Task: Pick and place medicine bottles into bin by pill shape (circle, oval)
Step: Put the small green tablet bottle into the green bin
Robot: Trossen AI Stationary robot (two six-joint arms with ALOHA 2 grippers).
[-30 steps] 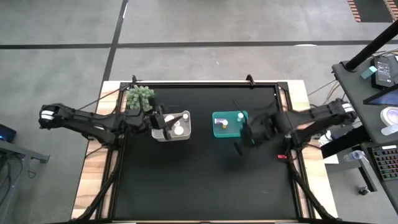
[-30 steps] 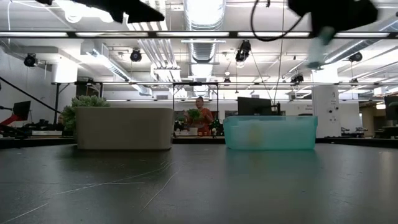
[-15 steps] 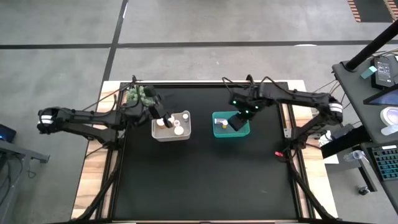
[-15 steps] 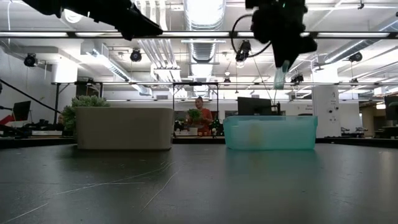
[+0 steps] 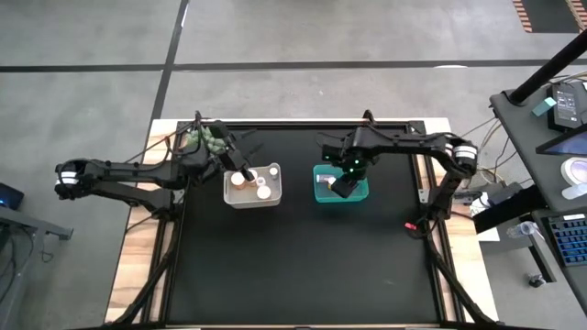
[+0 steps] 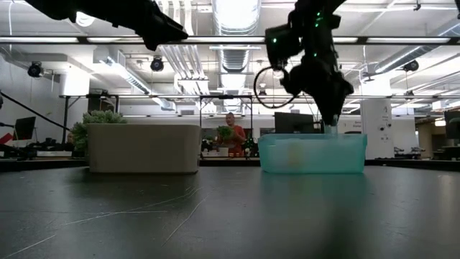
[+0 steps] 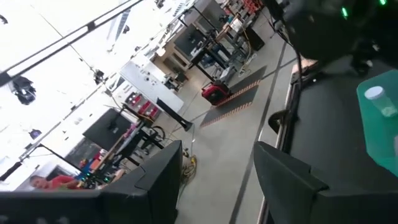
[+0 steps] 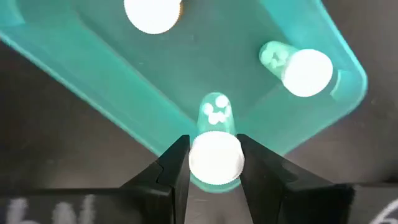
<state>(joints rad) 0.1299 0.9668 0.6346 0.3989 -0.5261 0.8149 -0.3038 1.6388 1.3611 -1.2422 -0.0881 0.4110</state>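
A white bin (image 5: 254, 186) with several white-capped bottles (image 5: 263, 190) stands beside a teal bin (image 5: 323, 181). In the right wrist view two capped bottles (image 8: 305, 71) lie in the teal bin (image 8: 112, 74). My right gripper (image 5: 341, 186) is over the teal bin, shut on a slim clear medicine bottle (image 8: 214, 118) with white pills inside. In the low view it reaches down to the teal bin's rim (image 6: 313, 137). My left gripper (image 5: 241, 171) hovers over the white bin's far left corner. It is open (image 7: 217, 180), with nothing between its fingers. My right gripper pinches the slim bottle at its white cap (image 8: 214, 158) between its two fingers (image 8: 177, 165), coming from above and pointing down. The bottle hangs upright below the fingers, cap up. Its lower end is at about rim height of the teal bin (image 6: 332, 129).
A spiky green plant (image 5: 206, 139) sits at the far left, just behind the white bin (image 6: 144, 147). The black mat (image 5: 303, 266) stretches toward the near edge. A person (image 6: 231, 129) stands far off in the room behind.
My right gripper has swung from the right side of the table toward the left and come down over the teal bin, rolling as it went, with the slim bottle still between its fingers. My left gripper has shifted slightly above the white bin.
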